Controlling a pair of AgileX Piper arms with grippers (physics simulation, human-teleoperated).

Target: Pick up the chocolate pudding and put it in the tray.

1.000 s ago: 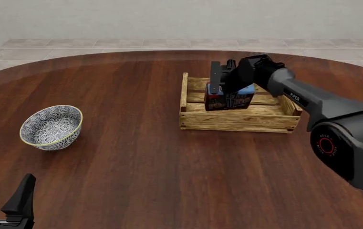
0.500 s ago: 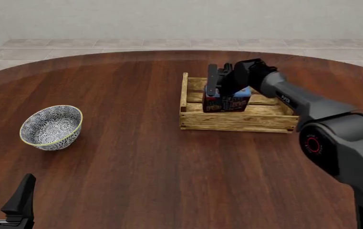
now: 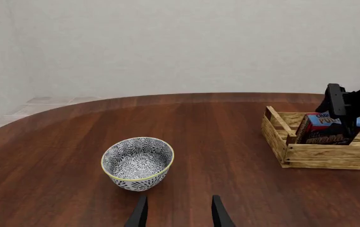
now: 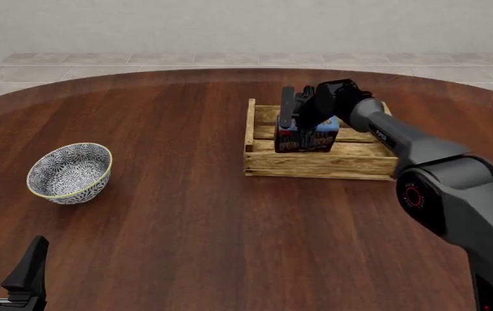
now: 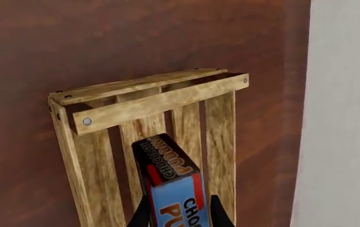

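The chocolate pudding point(image 4: 313, 138), a small carton with a blue top band and dark brown lower part, is down inside the tray point(image 4: 315, 166), a light-wood slatted crate, towards its left end. My right gripper point(image 4: 303, 122) is shut on it from above. In the right wrist view the fingers point(image 5: 143, 213) hold the carton point(image 5: 170, 177) over the tray's slats point(image 5: 157, 98). In the left wrist view the carton point(image 3: 321, 126) leans inside the tray point(image 3: 331, 155), with its base hidden by the wall. My left gripper point(image 4: 2, 265) is open and empty at the near left edge.
A round blue-white patterned bowl point(image 4: 69, 172) stands on the dark wood table at the left, well apart from the tray; it also shows in the left wrist view point(image 3: 136, 163), just ahead of my open left gripper point(image 3: 178, 215). A tiled floor lies beyond the table's far edge.
My right gripper has carried the carton a little lower and further left in the tray. The left arm and the bowl have not moved.
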